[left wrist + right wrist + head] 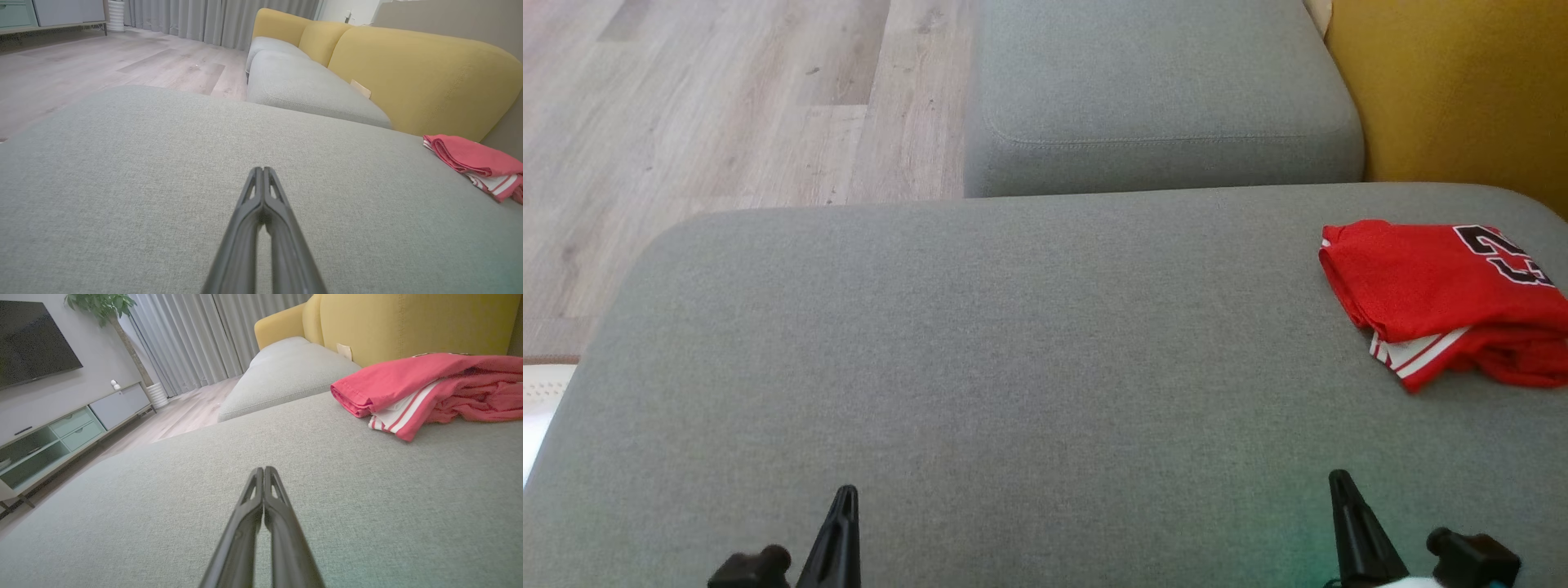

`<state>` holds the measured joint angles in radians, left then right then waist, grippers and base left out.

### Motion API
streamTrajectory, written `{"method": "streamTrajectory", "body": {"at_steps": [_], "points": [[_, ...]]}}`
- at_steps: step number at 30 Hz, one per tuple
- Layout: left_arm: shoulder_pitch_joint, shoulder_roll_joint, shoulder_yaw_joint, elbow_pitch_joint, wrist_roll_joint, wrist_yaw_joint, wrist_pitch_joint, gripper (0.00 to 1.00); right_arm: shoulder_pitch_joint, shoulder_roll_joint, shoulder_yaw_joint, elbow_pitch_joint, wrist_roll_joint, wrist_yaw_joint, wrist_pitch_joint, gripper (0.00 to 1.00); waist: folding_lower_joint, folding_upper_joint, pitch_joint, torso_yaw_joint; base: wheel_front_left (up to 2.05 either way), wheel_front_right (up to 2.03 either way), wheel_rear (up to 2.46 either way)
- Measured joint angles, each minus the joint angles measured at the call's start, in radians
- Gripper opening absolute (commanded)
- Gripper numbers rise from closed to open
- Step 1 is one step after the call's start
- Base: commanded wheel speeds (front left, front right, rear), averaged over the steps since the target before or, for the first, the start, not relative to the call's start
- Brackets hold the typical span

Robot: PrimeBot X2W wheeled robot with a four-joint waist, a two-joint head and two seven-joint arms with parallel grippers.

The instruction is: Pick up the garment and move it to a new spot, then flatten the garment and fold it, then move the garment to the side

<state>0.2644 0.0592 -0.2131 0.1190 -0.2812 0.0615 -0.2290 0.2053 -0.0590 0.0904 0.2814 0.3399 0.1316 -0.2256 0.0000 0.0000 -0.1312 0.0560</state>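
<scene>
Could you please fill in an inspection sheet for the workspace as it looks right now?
Surface: grey sofa cushion, bare in front of the grippers.
Job's things: red garment, loosely folded, lying at the cushion's far right.
Clutter: nothing seen.
Grippers: left gripper and right gripper both shut, empty, well apart from the garment.
Cables: nothing seen.
Surroundings: wooden floor, yellow backrest, grey curtains, television cabinet.

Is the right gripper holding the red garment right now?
No, the right gripper is shut on nothing over the grey cushion, and the red garment lies apart from it.
</scene>
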Motion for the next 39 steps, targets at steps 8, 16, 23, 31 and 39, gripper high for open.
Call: {"method": "streamTrajectory", "body": {"at_steps": [8,16,23,31,39], "points": [[-0.016,0.001,0.007,0.016,-0.097,-0.010,0.017,0.00,-0.015,0.000,-0.013,0.000,0.087,0.000,0.025,0.00,0.0000,0.0000,0.009,-0.004,0.00,0.00,0.00],[-0.044,0.003,0.023,0.026,-0.193,-0.027,0.035,0.00,-0.033,0.000,-0.028,0.000,0.175,0.000,0.042,0.00,0.0000,0.0000,0.018,-0.008,0.00,0.00,0.00],[-0.053,0.004,0.032,0.036,-0.265,-0.037,0.048,0.00,-0.043,0.000,-0.037,0.000,0.241,0.000,0.060,0.00,0.0000,0.0000,0.025,-0.010,0.00,0.00,0.00],[-0.077,0.005,0.045,0.044,-0.360,-0.045,0.067,0.00,-0.062,0.000,-0.051,0.000,0.328,0.000,0.083,0.00,0.0000,0.0000,0.035,-0.014,0.00,0.00,0.00],[-0.096,0.007,0.064,0.052,-0.454,-0.062,0.088,0.00,-0.084,0.000,-0.066,0.000,0.415,0.000,0.104,0.00,0.0000,0.0000,0.044,-0.018,0.00,0.00,0.00]]}}
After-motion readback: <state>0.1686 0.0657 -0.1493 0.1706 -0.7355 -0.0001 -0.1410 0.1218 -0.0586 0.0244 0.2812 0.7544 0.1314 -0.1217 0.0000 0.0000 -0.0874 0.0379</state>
